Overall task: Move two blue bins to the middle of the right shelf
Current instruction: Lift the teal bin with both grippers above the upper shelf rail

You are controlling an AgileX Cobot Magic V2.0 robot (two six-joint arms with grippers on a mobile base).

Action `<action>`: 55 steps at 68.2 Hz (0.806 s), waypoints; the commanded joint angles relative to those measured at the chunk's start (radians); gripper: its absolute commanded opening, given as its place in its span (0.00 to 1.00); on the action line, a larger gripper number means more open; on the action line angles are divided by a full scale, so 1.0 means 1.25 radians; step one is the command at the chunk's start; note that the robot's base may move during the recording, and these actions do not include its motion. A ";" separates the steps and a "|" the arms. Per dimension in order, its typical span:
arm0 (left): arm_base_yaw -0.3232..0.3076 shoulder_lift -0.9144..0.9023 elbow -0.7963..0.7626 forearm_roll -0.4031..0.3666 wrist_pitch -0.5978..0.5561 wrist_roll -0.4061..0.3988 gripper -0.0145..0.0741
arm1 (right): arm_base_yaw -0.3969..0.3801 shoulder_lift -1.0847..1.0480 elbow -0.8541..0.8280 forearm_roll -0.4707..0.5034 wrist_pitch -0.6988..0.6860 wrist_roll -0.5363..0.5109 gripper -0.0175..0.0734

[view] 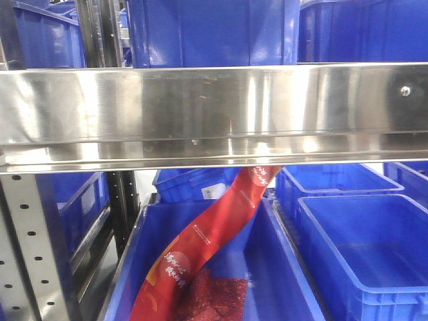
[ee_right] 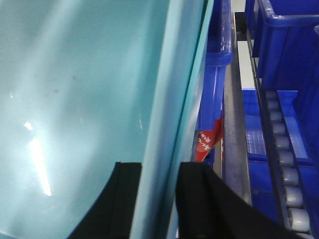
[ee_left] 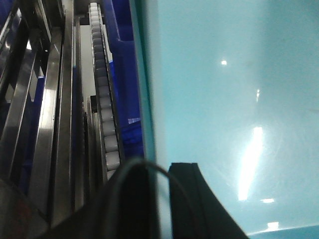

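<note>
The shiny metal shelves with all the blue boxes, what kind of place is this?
Probably a warehouse or stockroom. A brushed stainless-steel shelf rail spans the front view, dark royal-blue plastic bins crowd the levels above and below it, and a track of small grey rollers runs along the racking.

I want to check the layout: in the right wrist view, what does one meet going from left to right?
Pale blue bin wall → its thick rim between the right claw's fingers → dark blue bin → steel rail → white rollers.
</note>
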 commanded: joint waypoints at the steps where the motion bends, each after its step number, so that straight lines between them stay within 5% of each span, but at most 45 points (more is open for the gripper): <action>1: -0.004 -0.018 -0.014 -0.038 -0.048 0.004 0.04 | -0.001 -0.017 -0.016 -0.006 -0.037 -0.007 0.02; 24: -0.036 0.010 0.009 -0.062 0.074 0.004 0.04 | -0.001 0.039 -0.016 -0.006 0.065 -0.007 0.02; 55: -0.040 0.073 0.097 -0.049 0.086 0.004 0.04 | -0.003 0.153 -0.016 -0.008 0.103 -0.007 0.02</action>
